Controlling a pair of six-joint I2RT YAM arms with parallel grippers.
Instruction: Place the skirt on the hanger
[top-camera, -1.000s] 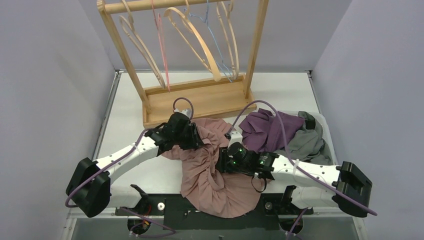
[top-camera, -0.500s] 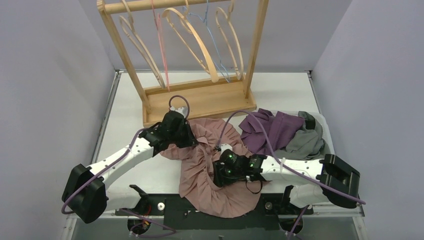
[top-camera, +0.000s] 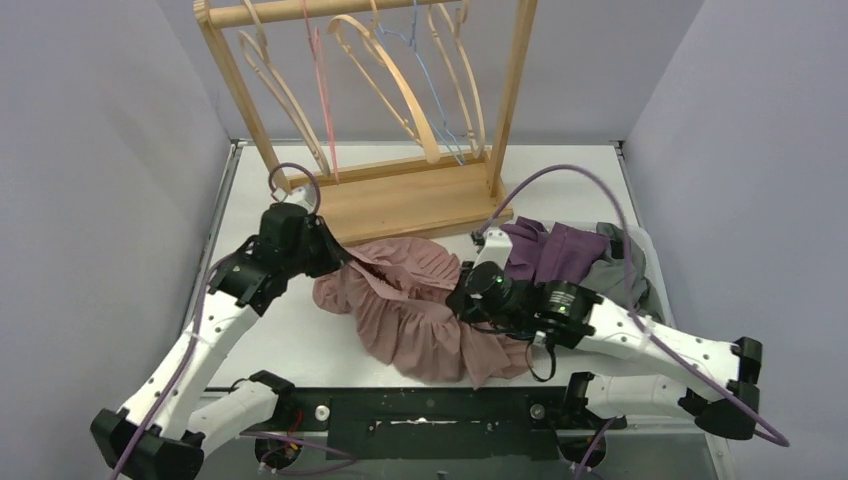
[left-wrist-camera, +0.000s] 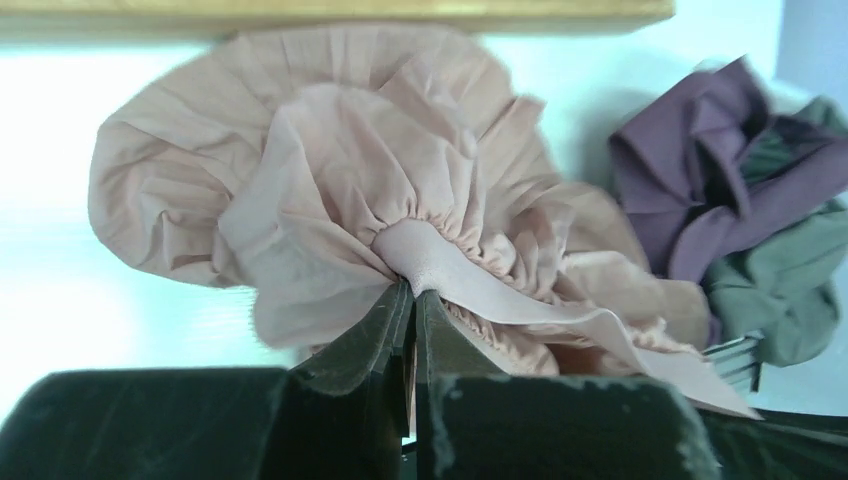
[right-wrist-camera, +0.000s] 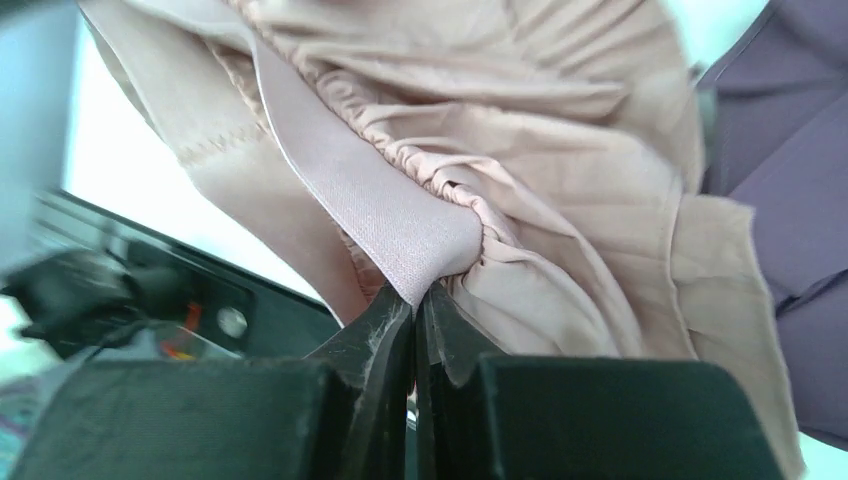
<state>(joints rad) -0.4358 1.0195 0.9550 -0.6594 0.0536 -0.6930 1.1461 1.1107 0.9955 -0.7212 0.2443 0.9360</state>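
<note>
The dusty-pink pleated skirt (top-camera: 410, 310) lies bunched on the white table between my two arms. My left gripper (top-camera: 340, 262) is shut on its elastic waistband (left-wrist-camera: 440, 270) at the skirt's left end. At the right end my right gripper (top-camera: 462, 302) is shut on the same waistband (right-wrist-camera: 400, 225), and the band runs stretched between the two. Wooden hangers (top-camera: 385, 80) and thin red and blue wire ones hang on the wooden rack (top-camera: 400, 200) behind the skirt.
A pile of purple (top-camera: 545, 255) and grey-green (top-camera: 625, 275) clothes lies at the right, touching the skirt. The rack's base stands just behind the skirt. Grey walls close in the table on both sides. A black rail (top-camera: 430, 415) runs along the near edge.
Both grippers have shut on the waistband. The left arm has pulled back-left and the right arm up, drawing the skirt off the near edge and spreading it sideways.
</note>
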